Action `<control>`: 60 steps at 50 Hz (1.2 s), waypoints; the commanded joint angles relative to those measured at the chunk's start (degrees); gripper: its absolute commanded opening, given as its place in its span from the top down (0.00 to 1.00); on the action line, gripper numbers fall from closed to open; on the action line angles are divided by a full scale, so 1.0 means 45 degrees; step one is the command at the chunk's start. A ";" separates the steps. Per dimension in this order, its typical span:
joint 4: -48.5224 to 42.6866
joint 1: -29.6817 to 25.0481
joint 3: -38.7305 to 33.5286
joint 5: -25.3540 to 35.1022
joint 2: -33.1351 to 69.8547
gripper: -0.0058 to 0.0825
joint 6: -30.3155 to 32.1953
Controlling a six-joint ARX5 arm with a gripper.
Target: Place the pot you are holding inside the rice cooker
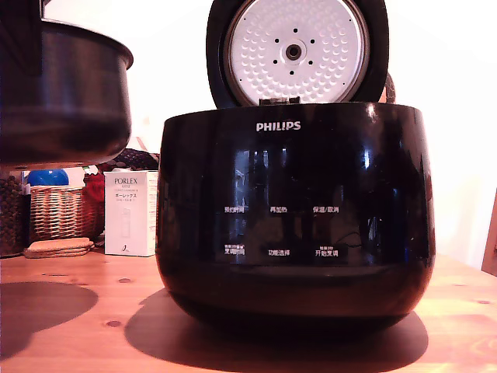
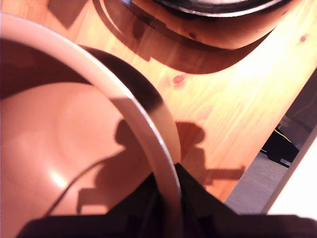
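The pot [image 1: 66, 97] hangs in the air at the exterior view's left, dark and matte, well above the wooden table [image 1: 78, 326] and to the left of the rice cooker [image 1: 295, 210]. The cooker is glossy black, marked PHILIPS, and its lid [image 1: 297, 50] stands open, showing a dimpled silver plate. In the wrist view my gripper [image 2: 168, 201] is shut on the pot's pale curved rim [image 2: 124, 106], one dark finger on each side of it. The pot's smooth inside [image 2: 59, 148] fills that view's left part. The cooker's body [image 2: 218, 6] shows at its far edge.
Behind the pot's place stand a white PORLEX box [image 1: 130, 203], a wicker basket [image 1: 58, 211] with a blue ball [image 1: 48, 177], flat cork coasters [image 1: 58, 247] and a jar [image 1: 9, 214]. In the wrist view the table's edge [image 2: 257, 148] drops to the floor [image 2: 252, 188].
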 commanded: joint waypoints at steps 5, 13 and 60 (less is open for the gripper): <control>0.0253 0.0000 0.0277 -0.0219 -0.0243 0.96 -0.0019; 0.0248 0.0000 0.0282 -0.0223 -0.0243 0.96 -0.0019; 0.1297 -0.1792 0.2691 0.1292 -0.0223 0.96 -0.0015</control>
